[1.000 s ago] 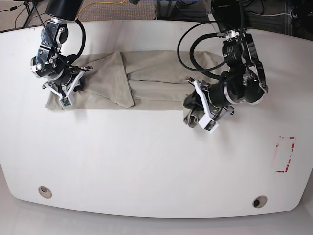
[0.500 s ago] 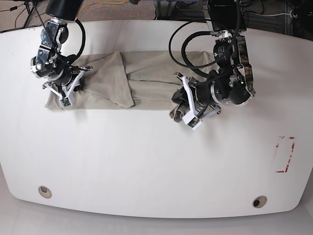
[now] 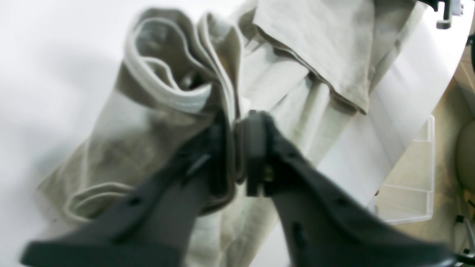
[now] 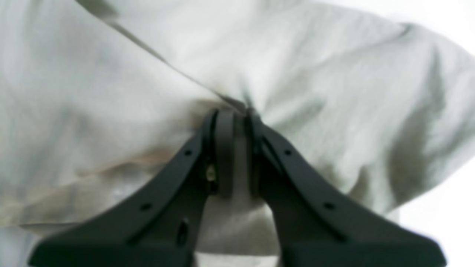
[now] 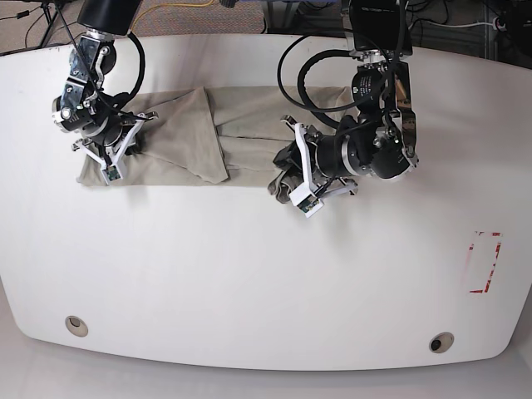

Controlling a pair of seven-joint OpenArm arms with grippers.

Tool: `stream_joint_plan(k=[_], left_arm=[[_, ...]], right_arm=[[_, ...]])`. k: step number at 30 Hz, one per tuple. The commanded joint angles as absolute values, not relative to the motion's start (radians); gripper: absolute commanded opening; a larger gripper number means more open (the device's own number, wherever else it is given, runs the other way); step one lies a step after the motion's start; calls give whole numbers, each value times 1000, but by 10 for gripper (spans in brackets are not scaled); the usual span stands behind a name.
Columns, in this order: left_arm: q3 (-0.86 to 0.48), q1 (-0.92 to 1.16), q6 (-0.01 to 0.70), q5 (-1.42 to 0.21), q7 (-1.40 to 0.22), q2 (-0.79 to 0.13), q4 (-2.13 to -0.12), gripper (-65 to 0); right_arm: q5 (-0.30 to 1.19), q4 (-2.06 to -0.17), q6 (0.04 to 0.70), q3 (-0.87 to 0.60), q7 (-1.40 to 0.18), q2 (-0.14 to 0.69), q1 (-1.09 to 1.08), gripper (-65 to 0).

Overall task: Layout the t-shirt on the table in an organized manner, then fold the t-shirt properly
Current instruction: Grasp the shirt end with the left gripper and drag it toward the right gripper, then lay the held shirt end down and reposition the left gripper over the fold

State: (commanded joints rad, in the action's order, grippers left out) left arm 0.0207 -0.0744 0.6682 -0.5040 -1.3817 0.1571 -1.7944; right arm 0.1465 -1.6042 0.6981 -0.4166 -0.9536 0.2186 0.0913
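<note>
The khaki t-shirt [image 5: 187, 137] lies in a long folded band across the far half of the white table [image 5: 249, 274]. My left gripper [image 5: 293, 189] is shut on the band's bunched right end and holds it folded over toward the middle. The left wrist view shows that gripper [image 3: 237, 148] pinching several layers of the t-shirt [image 3: 178, 92]. My right gripper [image 5: 108, 162] is shut on the shirt's left end. The right wrist view shows that gripper [image 4: 239, 115] pinching a puckered fold of the t-shirt [image 4: 111, 74].
A red-outlined rectangle [image 5: 485, 262] marks the table at the right. Two grey grommet holes [image 5: 76, 324] [image 5: 441, 342] sit near the front edge. A clear plastic bin [image 3: 408, 185] stands past the table edge in the left wrist view.
My left gripper has carried the shirt's right end leftward toward the middle, shortening the band. My right gripper has stayed on the left end.
</note>
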Motion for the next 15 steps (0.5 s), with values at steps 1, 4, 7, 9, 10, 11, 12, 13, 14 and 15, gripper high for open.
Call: stream_joint_plan(k=[1, 4, 7, 9, 10, 11, 12, 13, 14, 15], left_arm=[[28, -76, 668, -504, -1383, 157, -1794, -343], [82, -79, 676, -515, -1396, 157, -1797, -279], [111, -105, 698, -581, -1396, 157, -1802, -279], [111, -116, 698, -624, -1396, 134, -1802, -279], [101, -122, 698, -648, -1396, 117, -1802, -279], [93, -122, 698, -651, -1396, 114, -1802, -279], [68, -128, 698, -650, -1396, 107, -1802, -279], [24, -136, 698, -645, -1396, 102, -1799, -279], [10, -137, 698, -642, -1396, 102, -1797, -279], [-39, -139, 698, -638, -1396, 94, -1796, -279]], right_arm=[[147, -1604, 698, -417, -954, 219, 91, -598], [147, -1604, 698, -415, -954, 219, 91, -598], [147, -1604, 698, -415, -954, 219, 91, -598], [147, -1604, 698, -415, -954, 219, 91, -598], [147, -1604, 698, -415, -954, 219, 91, -598], [147, -1604, 698, -415, -954, 219, 91, -598], [147, -1604, 698, -415, -954, 217, 91, -598], [147, -1604, 698, -415, -954, 217, 91, -598], [147, -1604, 698, -415, -954, 217, 91, -598], [147, -1604, 698, -415, -954, 217, 91, -598]])
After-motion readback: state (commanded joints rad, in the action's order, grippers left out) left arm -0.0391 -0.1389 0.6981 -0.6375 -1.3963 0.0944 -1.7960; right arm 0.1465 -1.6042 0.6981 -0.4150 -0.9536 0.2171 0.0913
